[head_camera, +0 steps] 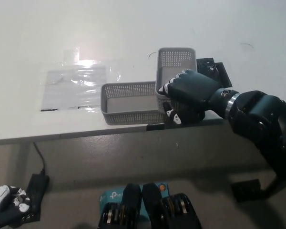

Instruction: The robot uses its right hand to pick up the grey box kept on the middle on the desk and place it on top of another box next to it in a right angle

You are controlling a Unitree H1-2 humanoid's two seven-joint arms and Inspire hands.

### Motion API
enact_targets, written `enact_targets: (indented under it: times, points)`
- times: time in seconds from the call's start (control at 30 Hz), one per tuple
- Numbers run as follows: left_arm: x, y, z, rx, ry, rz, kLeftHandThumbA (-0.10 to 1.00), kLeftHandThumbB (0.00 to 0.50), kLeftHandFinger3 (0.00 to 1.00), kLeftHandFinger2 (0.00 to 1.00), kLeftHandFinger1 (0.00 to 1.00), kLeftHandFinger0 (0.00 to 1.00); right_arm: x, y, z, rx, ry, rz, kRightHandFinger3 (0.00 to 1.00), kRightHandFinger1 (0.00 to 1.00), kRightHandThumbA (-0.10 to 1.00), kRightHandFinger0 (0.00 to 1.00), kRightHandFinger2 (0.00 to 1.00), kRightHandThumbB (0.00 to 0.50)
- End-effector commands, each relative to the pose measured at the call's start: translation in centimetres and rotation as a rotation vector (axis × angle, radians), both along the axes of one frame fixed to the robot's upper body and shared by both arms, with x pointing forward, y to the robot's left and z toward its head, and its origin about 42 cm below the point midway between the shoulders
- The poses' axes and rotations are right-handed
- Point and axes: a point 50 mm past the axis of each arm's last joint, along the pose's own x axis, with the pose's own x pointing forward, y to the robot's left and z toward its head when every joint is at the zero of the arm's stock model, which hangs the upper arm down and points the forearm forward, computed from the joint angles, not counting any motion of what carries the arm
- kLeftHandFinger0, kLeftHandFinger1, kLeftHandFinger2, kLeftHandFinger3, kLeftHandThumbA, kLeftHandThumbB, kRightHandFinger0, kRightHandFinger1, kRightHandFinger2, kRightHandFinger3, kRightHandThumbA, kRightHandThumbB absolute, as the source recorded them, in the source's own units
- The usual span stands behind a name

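The black right hand [186,95] is wrapped around the near end of a grey mesh box [175,64], its fingers [170,86] grasping the box's wall. That box lies crosswise to a second grey mesh box [131,102] that sits on the white counter [133,28] near its front edge. The held box's near end seems to rest on the right end of the lower one, though the hand covers the contact. The white left hand [7,202] hangs low at the lower left, beside a dark cable block [35,188]; I cannot tell whether it is open or clenched.
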Motion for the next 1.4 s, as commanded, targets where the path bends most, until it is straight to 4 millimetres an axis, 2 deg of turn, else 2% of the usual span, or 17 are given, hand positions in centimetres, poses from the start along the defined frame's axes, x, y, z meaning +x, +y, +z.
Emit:
enact_targets:
  times: [0.0, 0.07, 0.1, 0.17, 0.23, 0.27, 0.3, 0.33, 0.37, 0.4, 0.43, 0.47, 0.5, 0.57, 1.0, 1.3, 1.37]
  points:
    - [0.3, 0.7, 1.4, 0.036, -0.017, -0.027, -0.10, 0.500, 0.16, 0.00, 0.00, 0.00, 0.1, 0.5, 1.5, 0.045, -0.121, 0.048, 0.27, 0.01, -0.10, 0.00, 0.39, 0.166]
    - [0.5, 0.7, 1.5, 0.041, -0.023, -0.032, -0.10, 0.500, 0.17, 0.00, 0.00, 0.00, 0.1, 0.4, 1.1, 0.043, -0.122, 0.046, 0.32, 0.01, -0.10, 0.00, 0.40, 0.126]
    - [0.5, 0.7, 1.5, 0.040, -0.018, -0.029, -0.10, 0.499, 0.17, 0.01, 0.00, 0.00, 0.2, 0.5, 0.9, 0.035, -0.124, 0.046, 0.31, 0.00, -0.10, 0.00, 0.39, 0.053]
    - [0.5, 0.7, 1.4, 0.033, -0.022, -0.030, -0.10, 0.500, 0.16, 0.00, 0.00, 0.00, 0.1, 0.5, 0.8, -0.003, -0.144, 0.052, 0.37, 0.08, -0.10, 0.00, 0.46, 0.001]
    - [0.6, 0.6, 1.5, 0.038, -0.015, -0.028, -0.10, 0.500, 0.16, 0.01, 0.00, 0.00, 0.0, 0.4, 0.8, -0.009, -0.143, 0.049, 0.35, 0.16, -0.10, 0.00, 0.55, 0.000]
    - [0.6, 0.6, 1.6, 0.042, -0.017, -0.030, -0.10, 0.500, 0.18, 0.01, 0.00, 0.00, 0.0, 0.5, 0.7, -0.023, -0.143, 0.042, 0.44, 0.20, -0.10, 0.00, 0.60, 0.000]
    - [0.6, 0.6, 1.6, 0.039, -0.015, -0.026, -0.10, 0.500, 0.17, 0.01, 0.00, 0.00, -0.1, 0.6, 0.7, -0.072, -0.145, 0.028, 0.62, 0.34, -0.10, 0.08, 0.72, 0.025]
    - [0.6, 0.6, 1.6, 0.032, -0.014, -0.023, -0.10, 0.500, 0.17, 0.00, 0.00, 0.00, -0.2, 0.7, 0.7, -0.110, -0.143, 0.015, 0.81, 0.45, -0.02, 0.18, 0.76, 0.002]
    - [0.6, 0.6, 1.6, 0.030, -0.013, -0.022, -0.10, 0.500, 0.16, 0.00, 0.00, 0.00, -0.3, 0.7, 0.7, -0.119, -0.143, 0.011, 0.89, 0.43, 0.01, 0.17, 0.66, 0.000]
    - [0.5, 0.7, 1.5, 0.032, -0.020, -0.029, -0.10, 0.500, 0.16, 0.00, 0.00, 0.00, -0.3, 0.7, 0.7, -0.153, -0.149, 0.004, 1.00, 0.50, 0.15, 0.27, 0.71, 0.023]
    - [0.6, 0.7, 1.4, 0.032, -0.021, -0.028, -0.10, 0.500, 0.15, 0.00, 0.00, 0.00, -0.4, 0.8, 0.8, -0.187, -0.154, -0.012, 1.00, 0.64, 0.30, 0.43, 0.82, 0.055]
    - [0.5, 0.7, 1.5, 0.034, -0.018, -0.028, -0.10, 0.500, 0.15, 0.00, 0.00, 0.00, -0.5, 0.7, 0.9, -0.185, -0.161, -0.015, 1.00, 0.86, 0.40, 0.55, 1.00, 0.147]
    - [0.5, 0.6, 1.6, 0.035, -0.020, -0.030, -0.10, 0.500, 0.15, 0.00, 0.00, 0.00, -0.8, 0.6, 1.1, -0.179, -0.174, -0.024, 1.00, 1.00, 0.45, 0.64, 1.00, 0.208]
    - [0.5, 0.6, 1.5, 0.034, -0.023, -0.030, -0.10, 0.500, 0.16, 0.05, 0.02, 0.01, -1.0, 0.6, 1.6, -0.175, -0.199, -0.031, 1.00, 1.00, 0.50, 0.66, 1.00, 0.279]
    - [0.1, 0.6, 1.1, 0.030, -0.016, -0.027, -0.10, 0.500, 0.14, 0.00, 0.00, 0.00, -1.8, 0.8, 2.9, -0.140, -0.251, -0.012, 1.00, 0.99, 0.48, 0.57, 1.00, 0.288]
    - [-0.6, 0.4, 0.2, 0.013, 0.006, -0.021, -0.10, 0.500, 0.11, 0.01, 0.00, 0.00, -3.9, 0.3, 5.0, -0.123, -0.285, -0.003, 1.00, 0.95, 0.53, 0.47, 1.00, 0.361]
    - [-0.5, 0.4, 0.2, 0.026, 0.006, -0.030, -0.10, 0.500, 0.12, 0.05, 0.00, 0.01, -6.0, -0.1, 7.3, -0.118, -0.214, -0.031, 1.00, 1.00, 0.60, 0.59, 1.00, 0.408]
